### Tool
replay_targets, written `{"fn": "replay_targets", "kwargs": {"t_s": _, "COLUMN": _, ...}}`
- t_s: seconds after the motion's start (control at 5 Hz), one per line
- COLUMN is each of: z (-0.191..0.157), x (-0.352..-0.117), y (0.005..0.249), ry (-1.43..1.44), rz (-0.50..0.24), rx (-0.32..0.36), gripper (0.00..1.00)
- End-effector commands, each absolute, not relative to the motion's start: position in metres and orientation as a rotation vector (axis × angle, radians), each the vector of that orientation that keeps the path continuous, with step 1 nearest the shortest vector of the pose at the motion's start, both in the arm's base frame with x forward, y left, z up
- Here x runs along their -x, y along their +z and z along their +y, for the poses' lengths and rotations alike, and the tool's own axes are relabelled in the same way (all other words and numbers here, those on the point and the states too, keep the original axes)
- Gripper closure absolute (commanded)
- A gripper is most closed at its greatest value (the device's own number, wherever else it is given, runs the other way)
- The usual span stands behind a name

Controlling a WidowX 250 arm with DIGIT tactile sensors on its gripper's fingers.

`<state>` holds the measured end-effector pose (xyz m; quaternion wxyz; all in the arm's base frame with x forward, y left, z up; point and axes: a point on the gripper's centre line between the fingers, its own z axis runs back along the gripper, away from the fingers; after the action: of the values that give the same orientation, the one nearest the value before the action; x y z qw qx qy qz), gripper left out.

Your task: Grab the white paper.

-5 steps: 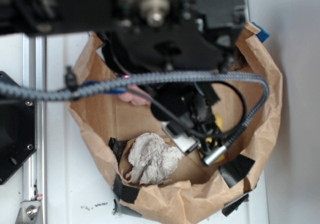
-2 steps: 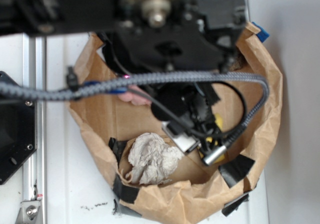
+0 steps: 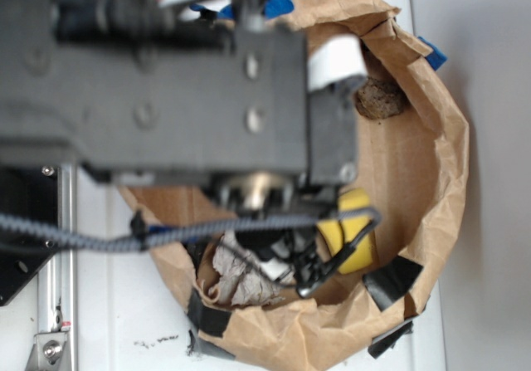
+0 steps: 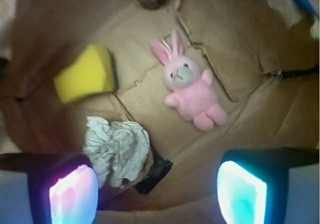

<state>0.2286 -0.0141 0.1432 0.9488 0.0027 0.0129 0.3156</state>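
White paper (image 4: 116,150) lies low in brown paper lining (image 4: 250,58), near its taped edge, below yellow sponge (image 4: 85,74). Gripper (image 4: 157,194) open, empty, above. Shift over wad, descend, avoid pink bunny (image 4: 192,86).

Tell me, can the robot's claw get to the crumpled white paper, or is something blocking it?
Probably yes. The gripper is open above the white paper, with nothing lying on it. The yellow sponge and pink bunny lie apart. The paper sits nearer one finger, so it likely needs centring.

Sponge (image 4: 86,74) clear of white paper (image 4: 116,150) (bunny (image 4: 192,91) apart).
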Motion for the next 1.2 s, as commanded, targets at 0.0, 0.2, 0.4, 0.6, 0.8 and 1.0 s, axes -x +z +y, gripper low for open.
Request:
{"fn": "replay_targets", "kwargs": {"t_s": 0.0, "z": -0.020, "x": -0.224, "y": 0.114, "ry": 0.624, "rz": -0.036, "rx": -0.083, "gripper": 0.00}}
{"fn": "replay_targets", "kwargs": {"t_s": 0.2, "z": -0.013, "x": -0.224, "y": 0.106, "ry": 0.650, "rz": -0.031, "rx": -0.096, "gripper": 0.00}}
{"fn": "replay_targets", "kwargs": {"t_s": 0.4, "z": -0.003, "x": -0.227, "y": 0.106, "ry": 0.676, "rz": -0.029, "rx": -0.064, "gripper": 0.00}}
{"fn": "replay_targets", "kwargs": {"t_s": 0.6, "z": -0.017, "x": -0.230, "y": 0.095, "ry": 0.677, "rz": -0.052, "rx": -0.055, "gripper": 0.00}}
{"fn": "replay_targets", "kwargs": {"t_s": 0.8, "z": -0.038, "x": -0.228, "y": 0.093, "ry": 0.663, "rz": -0.089, "rx": -0.005, "gripper": 0.00}}
{"fn": "replay_targets", "kwargs": {"t_s": 1.0, "z": -0.046, "x": -0.235, "y": 0.094, "ry": 0.651, "rz": -0.104, "rx": 0.056, "gripper": 0.00}}
